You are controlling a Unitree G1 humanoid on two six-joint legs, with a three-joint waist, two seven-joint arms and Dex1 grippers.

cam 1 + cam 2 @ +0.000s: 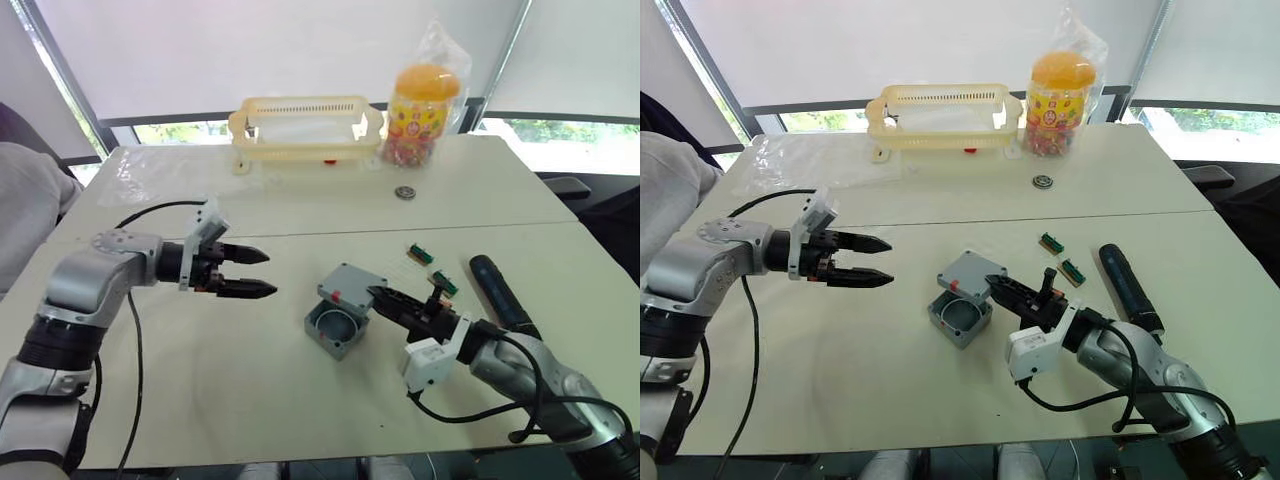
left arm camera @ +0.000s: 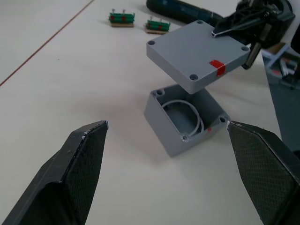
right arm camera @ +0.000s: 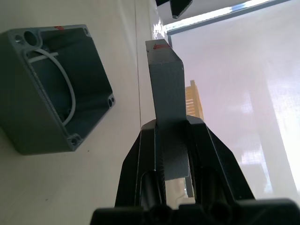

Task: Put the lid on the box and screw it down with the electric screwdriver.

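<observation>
Hanging tilted just above the box (image 1: 337,328), and offset toward its far right corner, the lid (image 1: 352,286) is pinched by one edge between the fingers of the right gripper (image 1: 385,297), which is closed on it and reaches in from the box's right; the box sits open-topped on the table (image 1: 300,400), ring visible inside, so the lid likely needs levelling and shifting squarely over the box before lowering. To the box's left, well apart, the left gripper (image 1: 256,272) hovers with fingers spread wide, holding nothing. The electric screwdriver (image 1: 497,292) lies right of the box, beyond the right arm, nearer that arm
</observation>
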